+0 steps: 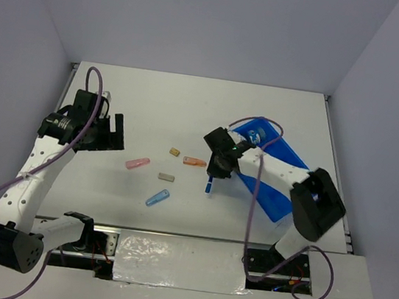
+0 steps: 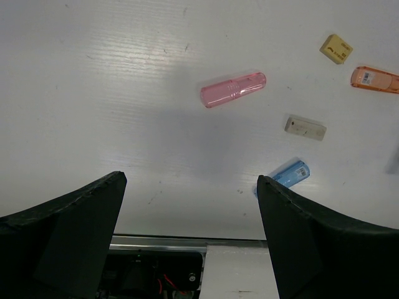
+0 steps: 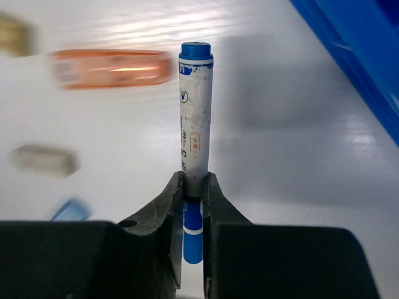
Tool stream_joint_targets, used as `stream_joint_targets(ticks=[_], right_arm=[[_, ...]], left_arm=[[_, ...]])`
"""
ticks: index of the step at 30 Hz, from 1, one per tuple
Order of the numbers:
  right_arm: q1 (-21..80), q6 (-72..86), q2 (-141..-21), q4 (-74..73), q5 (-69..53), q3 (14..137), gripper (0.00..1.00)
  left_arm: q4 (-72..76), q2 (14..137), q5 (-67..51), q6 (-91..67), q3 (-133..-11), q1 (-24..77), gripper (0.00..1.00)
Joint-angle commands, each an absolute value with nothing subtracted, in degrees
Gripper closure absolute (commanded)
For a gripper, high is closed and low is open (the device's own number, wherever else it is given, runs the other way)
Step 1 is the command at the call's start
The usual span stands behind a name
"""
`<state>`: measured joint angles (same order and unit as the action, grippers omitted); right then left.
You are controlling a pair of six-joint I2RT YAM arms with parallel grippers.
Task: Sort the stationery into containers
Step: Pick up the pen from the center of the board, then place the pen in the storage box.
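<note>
My right gripper (image 1: 214, 175) (image 3: 194, 187) is shut on the white-blue pen (image 3: 195, 115) and holds it above the table, just left of the bright blue tray (image 1: 279, 177) (image 3: 365, 56). A blue roll (image 1: 255, 136) sits in the tray's far compartment. On the table lie the orange piece (image 1: 195, 161) (image 3: 112, 68), pink piece (image 1: 137, 163) (image 2: 232, 90), light-blue piece (image 1: 157, 198) (image 2: 290, 175), tan block (image 1: 175, 151) (image 2: 336, 48) and grey block (image 1: 166, 177) (image 2: 305, 127). My left gripper (image 1: 112, 133) (image 2: 190, 187) is open and empty, left of the pink piece.
The table's near edge with a metal rail (image 2: 187, 242) and the arm bases (image 1: 90, 238) lies just below the items. Grey walls enclose the table on the left, the right and the far side.
</note>
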<state>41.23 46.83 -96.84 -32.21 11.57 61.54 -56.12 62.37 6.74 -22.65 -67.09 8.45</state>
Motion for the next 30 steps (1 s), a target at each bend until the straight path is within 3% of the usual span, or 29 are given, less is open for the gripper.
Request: stream_joint_targets(ticks=[1,5,7,14,25,30], right_arm=[[41.84,46.32,-82.38,-32.76,10.55,64.85,1.0],[37.28,45.52,-71.64,-37.43,10.2,67.76,1.0],[29.93,45.62,-69.19,-39.72,9.93,65.76,1.0],[11.0,39.99,-71.18,-35.6,9.32,59.94,1.0],[6.06,38.85,-83.05,-31.03,8.18,61.08,1.0],[5.98,39.81,-86.91,-29.27,6.51,61.43,0.86]], left_arm=[[-55.63,61.35,6.42,-22.06,-69.17,8.7,0.01],[-55.81,61.96,5.89,-22.32,-70.4,8.7,0.01],[-55.99,62.31,5.45,-22.67,-71.19,8.7,0.01],[-57.56,63.19,7.81,-23.47,-74.62,8.7,0.01],[-59.68,61.7,10.02,-23.38,-71.73,8.7,0.01],[-60.56,60.38,11.69,-23.12,-70.49,8.7,0.01]])
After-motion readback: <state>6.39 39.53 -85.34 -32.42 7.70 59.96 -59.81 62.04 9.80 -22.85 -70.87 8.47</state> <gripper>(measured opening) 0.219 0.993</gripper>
